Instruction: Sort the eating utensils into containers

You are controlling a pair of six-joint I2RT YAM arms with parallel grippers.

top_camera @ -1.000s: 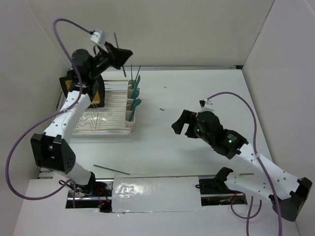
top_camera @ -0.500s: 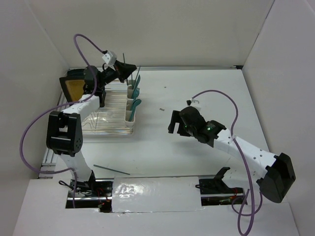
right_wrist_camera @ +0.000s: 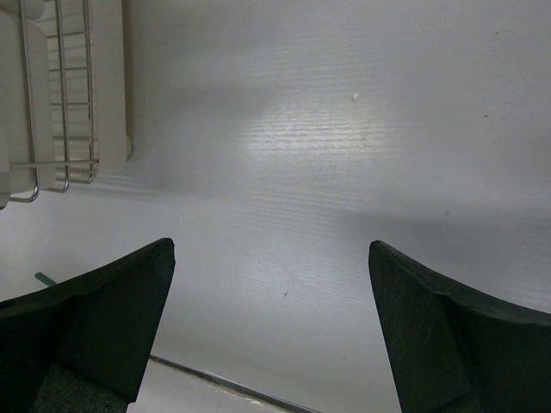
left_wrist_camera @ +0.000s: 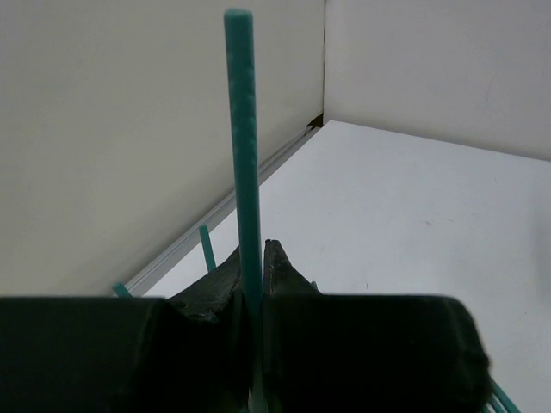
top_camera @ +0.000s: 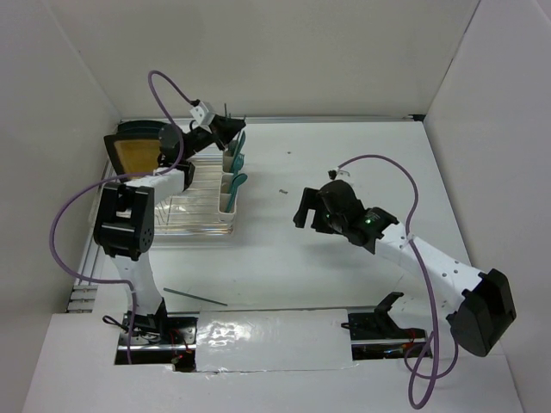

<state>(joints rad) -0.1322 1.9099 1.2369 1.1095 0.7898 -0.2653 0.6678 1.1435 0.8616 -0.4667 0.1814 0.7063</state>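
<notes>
Tabletop point(top_camera: 344, 155) filled most of the overhead view, white and walled in, and everything I cared about sat toward its upper left. Biggest there was the wire dish rack point(top_camera: 185, 211), with a tan-and-black board point(top_camera: 133, 153) propped at its upper-left corner. Neither was part of the sort; I read the rack as a fixture steadying the containers point(top_camera: 228, 202), cream cups joined in a row along its right edge. My right gripper point(right_wrist_camera: 269, 254) hung over bare table at centre frame, jaws spread wide with nothing between them. I took that as coming down toward the table to pick something up next. My left gripper point(left_wrist_camera: 251, 267) was near the upper end of the cup row, clenched on a teal handle point(left_wrist_camera: 242, 146) that stood straight up out of the jaws in its wrist view. I judged it was held vertical so the working end could go down into a narrow cup. Its lower end was hidden, so I could not tell which kind of utensil it was. Sorted pieces point(top_camera: 238, 181) stood in the cups, teal ends poking out. One loose utensil point(top_camera: 195, 297) lay flat at lower left, near the arm bases, not yet sorted. A tiny dark speck point(top_camera: 281, 190) sat mid-table, no concern of mine.
</notes>
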